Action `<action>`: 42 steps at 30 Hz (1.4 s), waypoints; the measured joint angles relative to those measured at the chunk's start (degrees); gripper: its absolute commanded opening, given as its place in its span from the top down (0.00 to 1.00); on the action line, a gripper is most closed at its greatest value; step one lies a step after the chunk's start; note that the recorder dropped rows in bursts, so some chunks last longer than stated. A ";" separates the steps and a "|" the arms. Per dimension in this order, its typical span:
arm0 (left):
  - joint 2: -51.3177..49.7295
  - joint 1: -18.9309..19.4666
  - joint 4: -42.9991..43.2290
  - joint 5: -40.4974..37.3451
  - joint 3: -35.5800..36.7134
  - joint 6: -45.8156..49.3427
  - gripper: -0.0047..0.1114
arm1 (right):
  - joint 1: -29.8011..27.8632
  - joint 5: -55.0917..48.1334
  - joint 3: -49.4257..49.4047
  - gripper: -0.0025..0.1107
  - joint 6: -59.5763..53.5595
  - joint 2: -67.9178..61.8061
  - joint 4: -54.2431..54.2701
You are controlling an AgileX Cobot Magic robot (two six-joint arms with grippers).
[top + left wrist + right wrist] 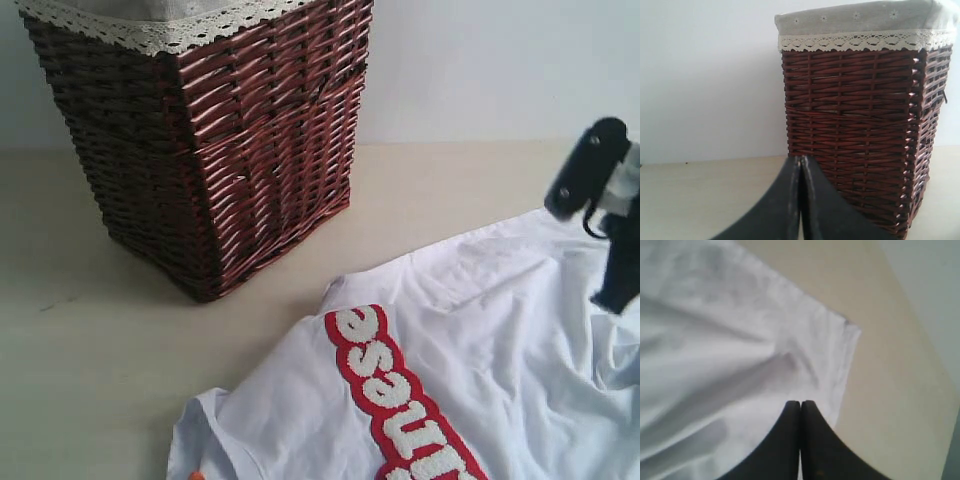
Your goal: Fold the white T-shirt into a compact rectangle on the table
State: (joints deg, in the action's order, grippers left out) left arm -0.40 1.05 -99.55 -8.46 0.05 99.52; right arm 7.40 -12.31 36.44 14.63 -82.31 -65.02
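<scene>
exterior: the right gripper (pixel 615 280) hangs at the frame edge over the shirt (pixel 500 330), which lies on the table (pixel 90 380) under it. its opening is unreadable here. the basket (pixel 230 150) stands well apart.

left wrist: the left gripper (pixel 800 200) has its fingers pressed together, holding nothing, with the basket (pixel 855 125) just ahead and bare table beside.

right wrist: the right gripper (pixel 800 440) has its fingers pressed together in the air above the shirt (pixel 715 355) near its corner. i cannot tell if cloth is pinched. open table (pixel 885 370) lies past the edge.
</scene>
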 measured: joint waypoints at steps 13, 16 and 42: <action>0.00 0.00 0.00 0.00 0.00 0.00 0.96 | 0.00 -16.36 -21.39 0.98 -12.80 30.30 25.33; 0.00 0.00 0.00 0.00 0.00 0.00 0.96 | -0.06 -27.80 -22.78 0.98 -27.46 31.56 34.65; 0.00 0.00 0.00 0.00 0.00 0.00 0.96 | -0.06 -21.51 -22.63 0.98 -22.52 1.44 25.65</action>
State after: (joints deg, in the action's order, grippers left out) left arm -0.40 1.05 -99.55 -8.46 0.05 99.52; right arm 7.34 -33.82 13.81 -7.89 -80.87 -39.37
